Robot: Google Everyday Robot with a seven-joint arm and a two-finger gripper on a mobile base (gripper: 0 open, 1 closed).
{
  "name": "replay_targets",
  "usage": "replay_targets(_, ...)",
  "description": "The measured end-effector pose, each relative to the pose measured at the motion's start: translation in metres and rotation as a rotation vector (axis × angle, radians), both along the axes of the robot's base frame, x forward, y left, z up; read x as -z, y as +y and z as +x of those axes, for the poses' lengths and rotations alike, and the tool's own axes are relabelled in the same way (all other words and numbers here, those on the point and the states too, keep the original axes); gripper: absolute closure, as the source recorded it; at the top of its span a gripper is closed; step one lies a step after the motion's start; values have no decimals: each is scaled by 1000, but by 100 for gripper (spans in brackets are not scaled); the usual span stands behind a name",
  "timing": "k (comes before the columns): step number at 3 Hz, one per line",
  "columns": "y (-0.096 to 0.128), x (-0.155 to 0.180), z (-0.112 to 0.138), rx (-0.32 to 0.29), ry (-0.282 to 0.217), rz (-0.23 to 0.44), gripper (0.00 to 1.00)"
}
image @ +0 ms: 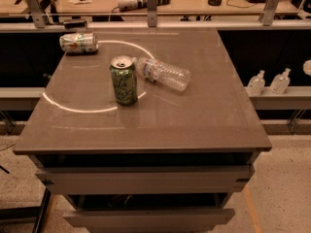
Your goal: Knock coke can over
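Upright can: green aluminium can, standing on its base mid-counter with the pull-tab end up. It is the only can still standing, so I judge it the target, though nothing on it reads as Coke.
Its label: pale script on green, not legible.
Gripper: only a small part in view, at the right edge. Whether the jaws are released or clenched cannot be told, and with no jaws showing, no place can be given relative to them.
Why it stands so: upright and unsupported, so a sideways push near the top should tip it.
Nearest neighbour: clear plastic water bottle, lying on its side with its cap end just beside the can, toward camera-right. Its label print is unreadable.
Farther out: silver drinks can, already on its side at the far left corner. It shows red and green patches but no readable word.
Surface: grey-brown counter, with a thin pale ring curving past the green can's base.
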State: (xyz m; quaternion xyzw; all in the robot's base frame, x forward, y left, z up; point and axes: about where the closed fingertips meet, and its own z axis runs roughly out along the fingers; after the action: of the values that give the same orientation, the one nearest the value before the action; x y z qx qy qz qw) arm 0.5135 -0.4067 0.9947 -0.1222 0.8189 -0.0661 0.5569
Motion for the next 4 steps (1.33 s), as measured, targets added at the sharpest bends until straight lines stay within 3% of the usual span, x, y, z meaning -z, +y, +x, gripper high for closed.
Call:
replay_targets(1,8,-3,0,-37,6,-13,0)
replay_targets(2,43,-23,-1,-175,18,-134,0)
replay_targets(3,87,-28,-14,-362,77,-316,0)
replay_targets(4,116,-25,-24,-477,116,-480,0)
